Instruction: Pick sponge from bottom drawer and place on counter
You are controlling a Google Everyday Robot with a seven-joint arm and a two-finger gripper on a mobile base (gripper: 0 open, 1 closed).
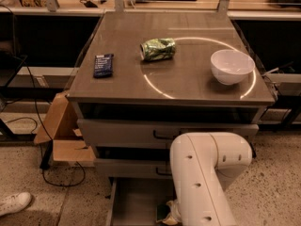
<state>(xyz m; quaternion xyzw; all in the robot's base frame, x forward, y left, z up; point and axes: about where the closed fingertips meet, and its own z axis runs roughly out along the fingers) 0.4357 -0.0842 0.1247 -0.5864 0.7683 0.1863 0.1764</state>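
At the frame's 8 o'clock a white shoe [14, 204] lies on the floor, with a cardboard box [61, 138] above it. On the bench [188, 86] a dark blue packet [103, 65] sits at 9 o'clock and a crushed green can [158, 49] near 11. The bottom drawer [134, 201] stands open at the frame's 6 o'clock. The sponge [162, 213] is in its right part, right at the gripper [173, 213], which is low under the white arm [207, 173]. How its jaws stand I cannot tell. A white bowl [232, 66] rests at the bench's 3 o'clock.

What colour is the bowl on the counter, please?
White bowl, camera view; the gripper is down in the bottom drawer.
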